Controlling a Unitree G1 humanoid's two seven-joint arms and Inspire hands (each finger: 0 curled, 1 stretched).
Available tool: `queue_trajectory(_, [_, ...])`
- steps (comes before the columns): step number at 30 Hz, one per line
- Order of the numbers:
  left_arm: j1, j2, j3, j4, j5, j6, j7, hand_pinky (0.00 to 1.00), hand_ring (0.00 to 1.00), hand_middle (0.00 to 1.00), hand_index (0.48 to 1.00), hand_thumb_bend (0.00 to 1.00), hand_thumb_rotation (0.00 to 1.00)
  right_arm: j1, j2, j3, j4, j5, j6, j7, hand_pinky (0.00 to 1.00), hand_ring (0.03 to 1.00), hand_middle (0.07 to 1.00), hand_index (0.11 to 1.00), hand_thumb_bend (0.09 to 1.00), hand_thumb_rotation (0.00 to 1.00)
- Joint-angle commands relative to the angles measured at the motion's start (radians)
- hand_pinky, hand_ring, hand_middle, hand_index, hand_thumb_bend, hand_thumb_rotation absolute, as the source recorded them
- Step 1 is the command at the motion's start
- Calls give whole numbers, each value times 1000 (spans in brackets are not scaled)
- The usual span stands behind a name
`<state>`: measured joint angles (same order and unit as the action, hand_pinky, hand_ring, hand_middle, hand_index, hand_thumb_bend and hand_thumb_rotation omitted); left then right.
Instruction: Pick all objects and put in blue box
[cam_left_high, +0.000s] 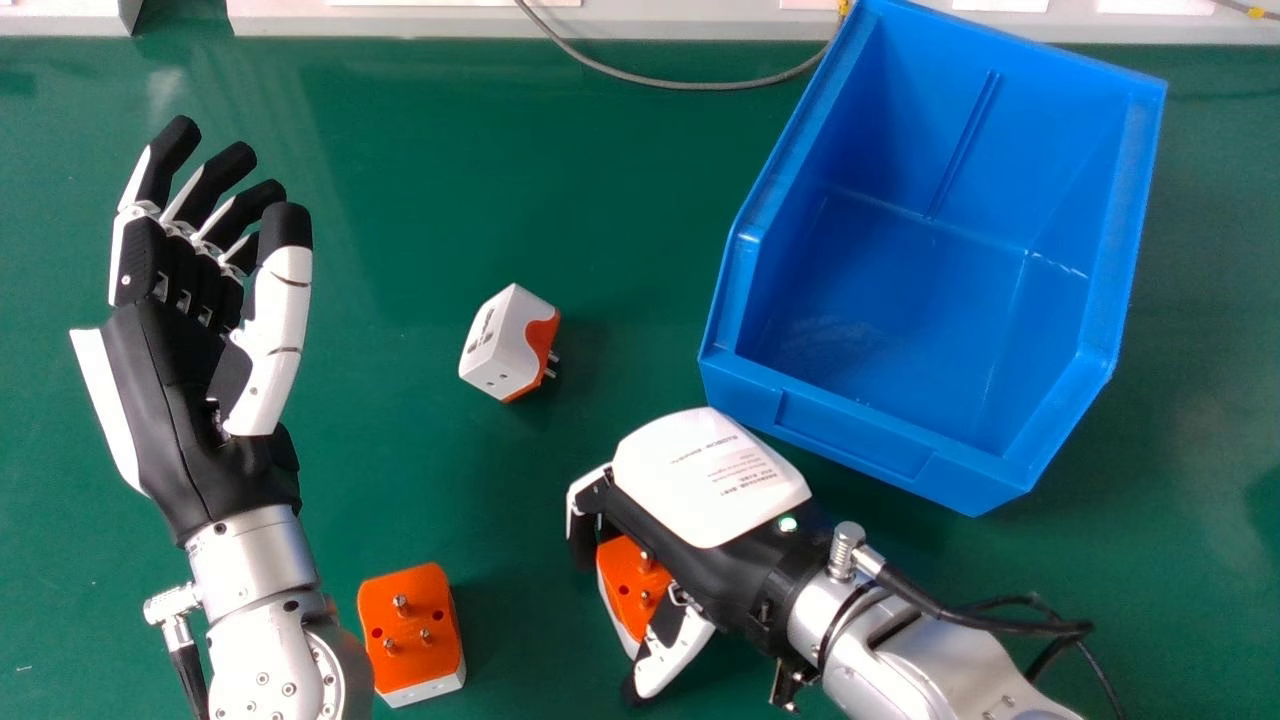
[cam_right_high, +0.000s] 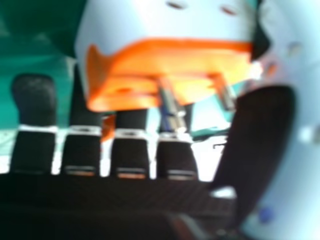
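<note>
Currently clamps a plug adapter (cam_left_high: 632, 580) with fingers of right hand (cam_left_high: 705, 480), near right; at left, holds left hand (cam_left_high: 165, 370), fingers apart.

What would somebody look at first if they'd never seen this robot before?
Probably the big, bright blue box at the head view's upper right. Next might come the robot's right hand just below it, with an orange-and-white plug between its fingers and thumb. The open left hand, over on the left side, stands out too.

three plug adapters (cam_left_high: 503, 342), one blue box (cam_left_high: 858, 431)
</note>
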<state>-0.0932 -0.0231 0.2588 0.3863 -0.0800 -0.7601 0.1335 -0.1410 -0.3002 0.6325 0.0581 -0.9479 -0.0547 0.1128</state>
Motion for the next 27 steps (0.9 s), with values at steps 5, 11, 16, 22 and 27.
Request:
queue_trajectory(5, [-9,6,-7,-10,6,-25,-7,656,711,764,812,638,399,16,-8,4,4,14,-21,-5,246,350,453,528,517,0])
queue_trajectory(11, [-7,5,-6,-13,9,-22,-3,657,712,765,814,635,398,35,-20,-15,-45,41,-54,-20,245,356,462,532,514,0])
queue_trajectory(16, [-3,3,-4,-12,13,-24,2,658,713,766,815,636,398,75,-36,-38,-116,46,-74,-58,244,365,467,532,512,0])
queue_trajectory(22, [-2,5,-5,-6,2,-25,-7,661,715,767,815,638,402,164,-50,-118,-243,95,-122,-129,231,375,459,523,512,0])
queue_trajectory(27, [-3,5,-4,-5,1,-21,-7,661,716,767,813,643,405,212,-52,-154,-308,106,-136,-135,259,379,465,517,512,0])
